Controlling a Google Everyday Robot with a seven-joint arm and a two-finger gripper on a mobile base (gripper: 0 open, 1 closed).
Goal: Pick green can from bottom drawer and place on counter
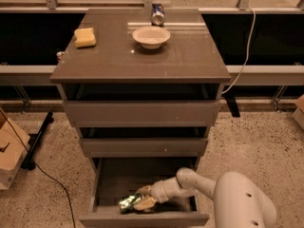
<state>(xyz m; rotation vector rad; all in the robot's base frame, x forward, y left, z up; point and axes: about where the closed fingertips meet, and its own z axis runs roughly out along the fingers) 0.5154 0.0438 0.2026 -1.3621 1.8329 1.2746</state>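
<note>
Dark green shiny drink can (126, 203) lies on its side near the front of the open grey-brown bottom drawer (142, 219). The end effector (144, 197) is inside the drawer, right against the can; it has just closed on it.

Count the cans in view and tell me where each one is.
2. The green can lies in the bottom drawer, at the gripper. A blue-and-silver can sits at the back of the counter. Others may be hidden in the upper drawers.
</note>
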